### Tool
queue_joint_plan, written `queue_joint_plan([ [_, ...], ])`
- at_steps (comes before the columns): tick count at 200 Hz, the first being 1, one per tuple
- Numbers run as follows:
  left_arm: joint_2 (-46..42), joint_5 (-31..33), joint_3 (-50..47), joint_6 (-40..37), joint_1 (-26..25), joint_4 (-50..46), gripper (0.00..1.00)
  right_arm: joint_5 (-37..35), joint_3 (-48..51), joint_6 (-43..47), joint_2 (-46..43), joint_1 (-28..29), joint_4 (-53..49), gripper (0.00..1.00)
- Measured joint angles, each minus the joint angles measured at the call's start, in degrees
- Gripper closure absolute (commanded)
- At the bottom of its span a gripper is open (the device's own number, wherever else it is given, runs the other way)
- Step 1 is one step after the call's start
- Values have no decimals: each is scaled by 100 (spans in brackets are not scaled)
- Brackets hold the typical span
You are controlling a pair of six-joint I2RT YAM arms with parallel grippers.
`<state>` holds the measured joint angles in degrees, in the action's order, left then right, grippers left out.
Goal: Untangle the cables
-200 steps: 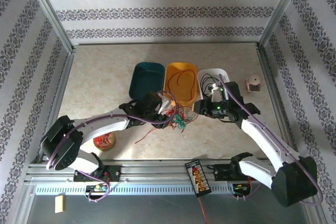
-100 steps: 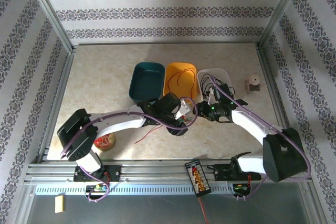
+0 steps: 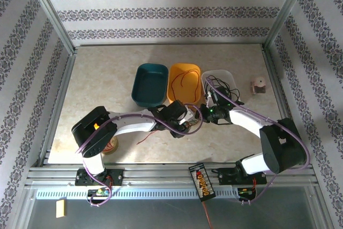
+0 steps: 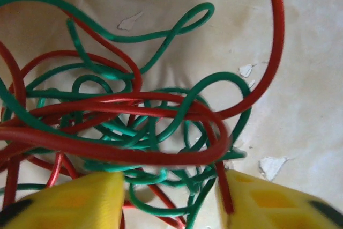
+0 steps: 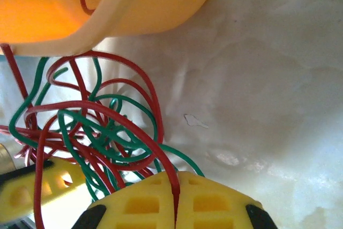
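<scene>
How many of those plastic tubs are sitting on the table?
3, side by side: a teal plastic tub on the left, an orange plastic tub in the middle, a white plastic tub on the right. None seems hidden.

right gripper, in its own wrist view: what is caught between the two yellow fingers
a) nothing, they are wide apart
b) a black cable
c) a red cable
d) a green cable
C: the right gripper has its jaws pressed together, and a red cable runs straight down into the seam between them.
</scene>
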<state>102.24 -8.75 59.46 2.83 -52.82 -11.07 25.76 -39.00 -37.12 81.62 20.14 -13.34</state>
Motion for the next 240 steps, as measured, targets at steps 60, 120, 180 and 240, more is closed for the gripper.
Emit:
queue_joint_plan([
  [60,-118,280,-293,323,35,479,100,-717,-37,-13,-1368,39,-321,100],
  [120,-1178,262,-1119,855,525,769,100,-3346,-382,-184,-3807,-223,-1108,100],
  [180,-1572,503,-1567,1432,828,782,100,-5031,-800,-170,-4701,-542,-1589,100],
  [240,-1574,850,-1679,1587,831,697,100,-5591,-1875,483,-5045,-544,-1325,100],
])
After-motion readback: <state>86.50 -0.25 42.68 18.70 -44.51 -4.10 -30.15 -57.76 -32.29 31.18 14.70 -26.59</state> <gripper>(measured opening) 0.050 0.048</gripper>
